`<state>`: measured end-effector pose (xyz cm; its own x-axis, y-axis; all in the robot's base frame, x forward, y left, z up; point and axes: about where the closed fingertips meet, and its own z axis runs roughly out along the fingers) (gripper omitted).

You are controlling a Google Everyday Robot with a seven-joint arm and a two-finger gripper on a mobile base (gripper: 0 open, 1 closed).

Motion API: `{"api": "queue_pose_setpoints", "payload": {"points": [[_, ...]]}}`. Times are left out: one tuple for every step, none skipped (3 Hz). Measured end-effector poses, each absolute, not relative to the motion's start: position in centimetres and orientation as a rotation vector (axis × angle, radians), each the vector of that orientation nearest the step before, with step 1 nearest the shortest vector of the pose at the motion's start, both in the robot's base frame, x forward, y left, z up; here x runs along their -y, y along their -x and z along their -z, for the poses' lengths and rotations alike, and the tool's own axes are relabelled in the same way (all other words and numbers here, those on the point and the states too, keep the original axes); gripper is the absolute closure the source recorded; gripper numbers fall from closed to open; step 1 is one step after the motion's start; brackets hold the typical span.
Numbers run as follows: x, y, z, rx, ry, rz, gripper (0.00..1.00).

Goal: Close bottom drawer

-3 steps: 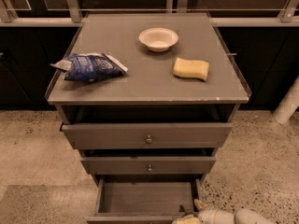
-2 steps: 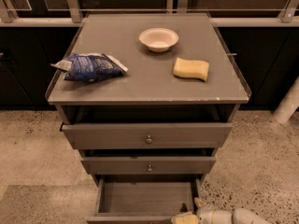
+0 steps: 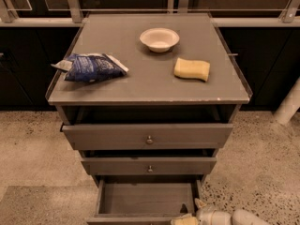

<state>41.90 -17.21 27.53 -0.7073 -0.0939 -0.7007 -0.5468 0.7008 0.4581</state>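
**Setting.** Speckled stone floor (image 3: 262, 168) with dark cupboard fronts behind it. One grey-brown cabinet of three drawers stands in the middle.

**Item 1, my gripper (image 3: 186, 220).** It sits low at the front right corner of the bottom drawer (image 3: 145, 198), with its pale tip at or just beside the front panel. I cannot tell whether it touches the panel, but it is open. I see nothing held in it.

**Item 2, bottom drawer.** It is pulled well out and its floor is bare. The front panel is mostly cut off below, and the knob is not in view.

**Item 3, middle drawer (image 3: 149, 165).** Directly above the bottom drawer and standing slightly out.

**Item 4, top drawer (image 3: 147, 136).** Two tiers above the bottom drawer, also ajar.

**Item 5, cabinet top (image 3: 140, 86).** High above the bottom drawer. It carries a white bowl (image 3: 159, 39), a yellow sponge (image 3: 192, 69) and a blue bag (image 3: 91, 68).

**Item 6, white post (image 3: 288, 104).** Up and to the right of the bottom drawer, well apart from it.

**Hazards, as I judge them.**
- Pushing from the corner rather than the panel's centre could skew the bottom drawer so it binds on its runners and stops short.
- My tip could slide off the right end of the panel and run alongside the drawer instead of driving it.
- The middle drawer juts out above the bottom drawer, so my arm could catch its lip if I rise while pushing.
- A hard shove home could jolt the cabinet and shift the bowl.
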Motion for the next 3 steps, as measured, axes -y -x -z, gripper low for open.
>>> {"api": "queue_pose_setpoints", "payload": {"points": [[16.9, -41.6, -27.1, -2.230, 0.597, -0.737, 0.00], [17.1, -41.4, -26.7, -2.259, 0.616, -0.710, 0.00], [17.0, -40.4, -27.0, -2.293, 0.627, -0.723, 0.00]]}}
